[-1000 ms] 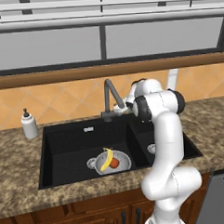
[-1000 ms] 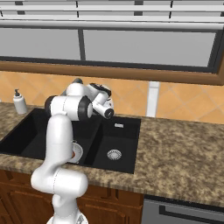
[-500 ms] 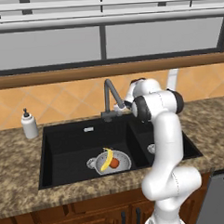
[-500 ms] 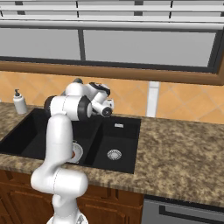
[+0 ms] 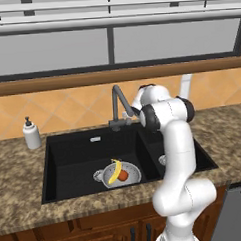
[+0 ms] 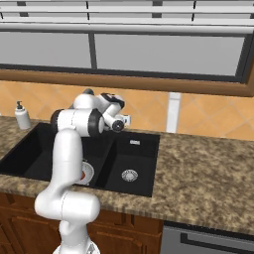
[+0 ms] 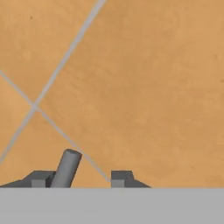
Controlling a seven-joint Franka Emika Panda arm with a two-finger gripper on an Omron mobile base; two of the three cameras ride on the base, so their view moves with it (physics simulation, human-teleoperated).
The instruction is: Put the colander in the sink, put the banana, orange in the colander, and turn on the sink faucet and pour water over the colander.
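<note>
Claw (image 7: pixel 78 179) (jaws parted, faucet handle (image 7: pixel 66 168) beside one tip) faces the orange tiled wall (image 7: pixel 144 87) above the granite counter (image 5: pixel 21 193).

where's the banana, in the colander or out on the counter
In. The banana lies across the colander beside the orange, down in the sink's larger basin.

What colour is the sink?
Black, clearest in the left base view.

Glossy white rounded arm segments with dark joint rings; claw (image 7: pixel 81 177) fingertips look small, apparently dark grey.
</note>
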